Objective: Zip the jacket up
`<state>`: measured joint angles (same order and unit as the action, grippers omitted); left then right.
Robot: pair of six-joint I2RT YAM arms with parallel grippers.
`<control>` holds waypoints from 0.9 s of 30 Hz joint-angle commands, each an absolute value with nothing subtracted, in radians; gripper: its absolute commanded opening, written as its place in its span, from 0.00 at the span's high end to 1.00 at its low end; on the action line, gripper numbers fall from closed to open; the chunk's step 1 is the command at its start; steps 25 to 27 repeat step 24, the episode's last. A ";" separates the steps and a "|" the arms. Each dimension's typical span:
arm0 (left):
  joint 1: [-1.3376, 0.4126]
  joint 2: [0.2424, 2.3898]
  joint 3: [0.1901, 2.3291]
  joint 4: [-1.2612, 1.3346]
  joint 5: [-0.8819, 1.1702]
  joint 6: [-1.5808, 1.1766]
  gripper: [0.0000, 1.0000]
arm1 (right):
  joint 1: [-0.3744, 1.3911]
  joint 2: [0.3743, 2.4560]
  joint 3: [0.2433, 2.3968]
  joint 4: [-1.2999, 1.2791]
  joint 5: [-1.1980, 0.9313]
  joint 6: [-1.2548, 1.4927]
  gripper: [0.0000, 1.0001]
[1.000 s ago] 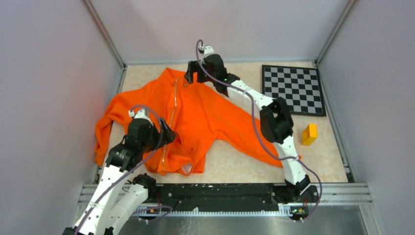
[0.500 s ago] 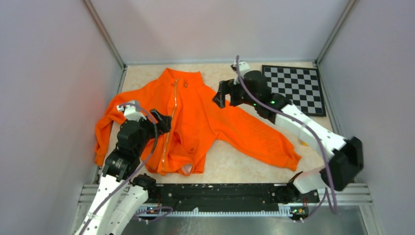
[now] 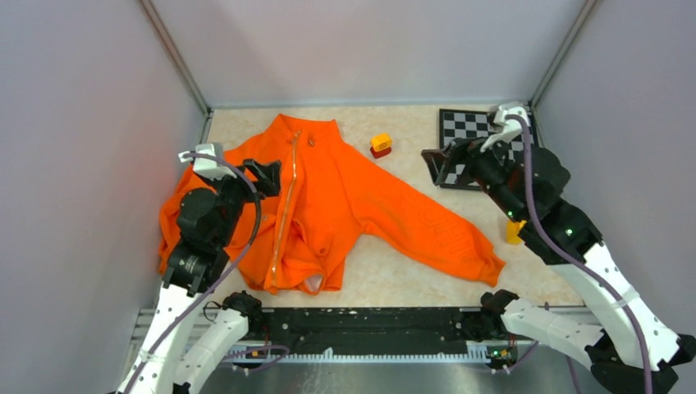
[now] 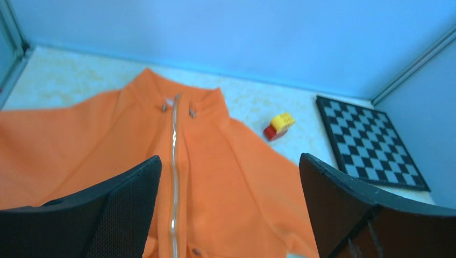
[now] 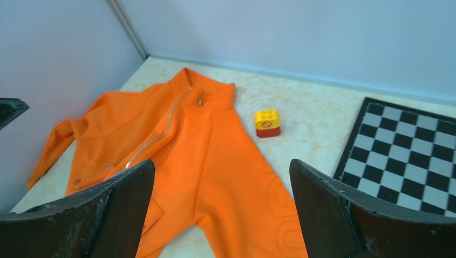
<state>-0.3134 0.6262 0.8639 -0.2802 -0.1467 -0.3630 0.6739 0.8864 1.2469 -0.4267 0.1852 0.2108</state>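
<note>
The orange jacket (image 3: 328, 197) lies flat on the table, collar at the back, one sleeve stretched out to the front right. Its zipper (image 3: 283, 209) runs from hem to collar with both front edges together. My left gripper (image 3: 263, 176) is open and empty, raised above the jacket's left shoulder. In the left wrist view (image 4: 230, 162) the zipper (image 4: 173, 161) passes just inside the left finger. My right gripper (image 3: 441, 160) is open and empty, raised over the chessboard's left edge, clear of the jacket. In the right wrist view (image 5: 221, 166) the jacket (image 5: 215, 156) lies below.
A small yellow-and-red block (image 3: 380, 145) sits on the table right of the collar. A black-and-white chessboard (image 3: 472, 127) lies at the back right, partly hidden by my right arm. A yellow block (image 3: 514, 232) peeks out beside that arm. Walls enclose three sides.
My right gripper has swung from the jacket's collar to the right, over the chessboard, uncovering the yellow-and-red block. My left gripper has risen and moved back toward the left shoulder.
</note>
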 commanded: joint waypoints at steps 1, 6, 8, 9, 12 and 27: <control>-0.316 0.650 0.956 -0.135 -0.098 -0.296 0.01 | 0.680 0.789 1.311 -0.494 0.313 0.160 0.07; -0.316 0.686 1.070 -0.093 -0.017 -0.236 0.01 | 0.680 0.688 1.368 -0.517 0.350 0.130 0.06; -0.316 0.696 1.109 -0.075 0.012 -0.223 0.01 | 0.680 0.647 1.383 -0.509 0.347 0.119 0.06; -0.316 0.700 1.124 -0.063 0.037 -0.218 0.01 | 0.680 0.626 1.387 -0.506 0.349 0.114 0.06; -0.316 0.710 1.152 -0.026 0.069 -0.209 0.01 | 0.680 0.571 1.396 -0.496 0.367 0.098 0.06; -0.315 0.743 1.205 0.048 0.098 -0.193 0.01 | 0.680 0.471 1.402 -0.489 0.409 0.069 0.06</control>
